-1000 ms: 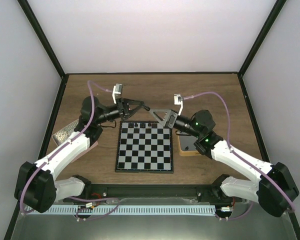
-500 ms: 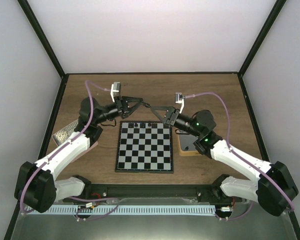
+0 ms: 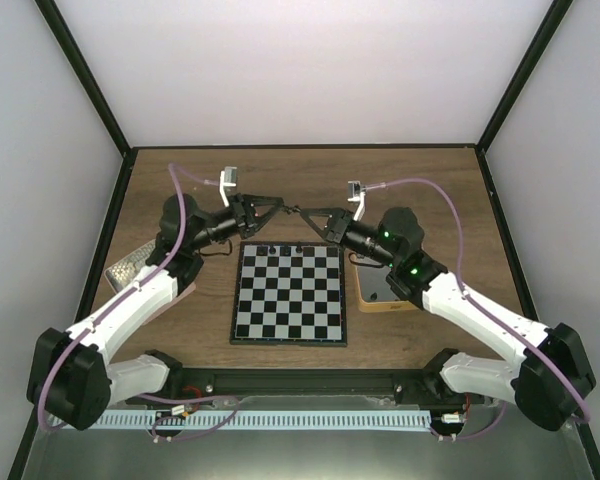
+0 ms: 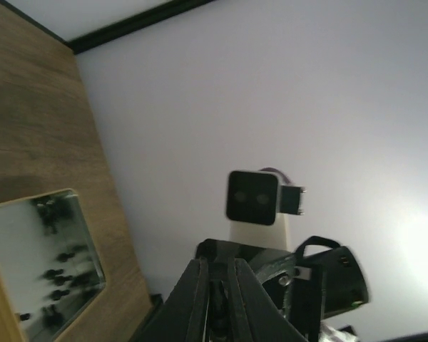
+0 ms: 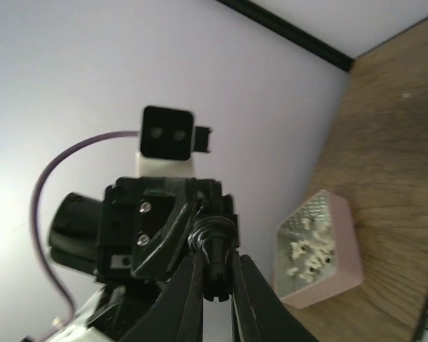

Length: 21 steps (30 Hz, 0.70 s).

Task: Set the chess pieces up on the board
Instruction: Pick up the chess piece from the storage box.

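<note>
Left hand [image 3: 291,209] and right hand [image 3: 303,211], both closed, touch tip to tip at frame centre. They seem to pinch one piece [image 5: 212,267], lying lengthwise between them above the board [image 3: 289,293], near its far edge.

The top external camera looks down from above and behind the 2 arm bases, taking in the whole table [image 3: 420,175] and the board [image 3: 289,293]. The 2 wrist cameras face each other at close range over the board's far edge. The left one sees the right wrist camera [image 4: 253,198] and the wooden tray [image 4: 14,242] on the table's right side. The right one sees the left wrist camera [image 5: 167,133] and the pink tray [image 5: 342,260] toward the left edge. All 3 views share the spot where the left gripper [image 3: 293,209] and right gripper [image 3: 304,211] meet.
</note>
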Each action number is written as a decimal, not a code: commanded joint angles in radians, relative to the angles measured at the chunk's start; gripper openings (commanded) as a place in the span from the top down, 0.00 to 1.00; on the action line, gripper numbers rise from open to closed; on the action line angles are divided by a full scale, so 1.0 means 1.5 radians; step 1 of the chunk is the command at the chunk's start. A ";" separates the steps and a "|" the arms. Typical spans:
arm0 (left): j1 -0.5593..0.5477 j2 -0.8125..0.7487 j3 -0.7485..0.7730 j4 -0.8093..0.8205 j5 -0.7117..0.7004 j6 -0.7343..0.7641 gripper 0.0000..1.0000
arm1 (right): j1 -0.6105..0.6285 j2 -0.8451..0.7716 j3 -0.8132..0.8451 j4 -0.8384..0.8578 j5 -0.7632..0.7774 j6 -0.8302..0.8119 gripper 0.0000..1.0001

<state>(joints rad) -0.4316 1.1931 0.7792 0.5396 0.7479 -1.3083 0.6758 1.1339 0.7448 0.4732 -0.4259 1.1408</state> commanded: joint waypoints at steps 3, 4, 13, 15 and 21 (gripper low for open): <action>0.001 -0.074 0.020 -0.321 -0.178 0.251 0.96 | -0.003 0.018 0.092 -0.351 0.111 -0.153 0.99; 0.001 -0.081 0.028 -0.379 -0.228 0.292 0.96 | -0.004 0.030 0.110 -0.408 0.136 -0.179 0.99; 0.001 -0.102 0.087 -0.623 -0.564 0.514 0.96 | -0.005 0.203 0.260 -0.731 0.273 -0.357 0.99; 0.001 -0.105 0.089 -0.627 -0.574 0.531 0.96 | -0.006 0.244 0.292 -0.778 0.304 -0.381 0.99; 0.002 -0.102 0.070 -0.599 -0.546 0.540 0.96 | -0.014 0.324 0.335 -0.839 0.382 -0.423 0.99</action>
<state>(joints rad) -0.4316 1.0496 0.8814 -0.3546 -0.0483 -0.5575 0.6647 1.5745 1.1809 -0.6567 0.0372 0.5888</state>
